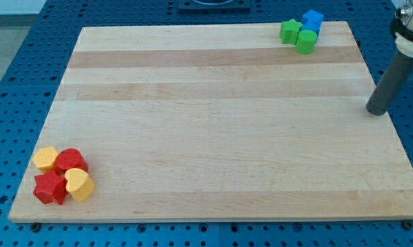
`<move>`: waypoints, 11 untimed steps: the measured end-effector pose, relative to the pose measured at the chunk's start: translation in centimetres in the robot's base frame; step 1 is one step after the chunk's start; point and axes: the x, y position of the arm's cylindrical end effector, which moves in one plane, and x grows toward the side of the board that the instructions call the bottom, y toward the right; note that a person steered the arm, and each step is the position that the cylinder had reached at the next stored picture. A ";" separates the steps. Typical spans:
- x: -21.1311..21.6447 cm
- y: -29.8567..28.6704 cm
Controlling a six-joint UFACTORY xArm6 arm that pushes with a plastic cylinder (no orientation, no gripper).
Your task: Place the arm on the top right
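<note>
The arm's rod has no pincer, so no jaw state applies; its tip [377, 112] sits at the board's [213, 137] right edge, below the green [290, 31] and blue blocks [313, 19] clustered top right, so moving up risks scattering them.

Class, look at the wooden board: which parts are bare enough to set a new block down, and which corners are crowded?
Nearly the whole board is bare between the two clusters. Crowded: the view's top right, with green blocks and blue blocks; and the bottom left, with red blocks and yellow blocks. My tip sits at the right edge.
</note>
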 end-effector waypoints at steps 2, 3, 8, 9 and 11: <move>0.3 4.5; -4.7 5.9; -25.1 5.8; -25.1 4.9; -25.0 0.2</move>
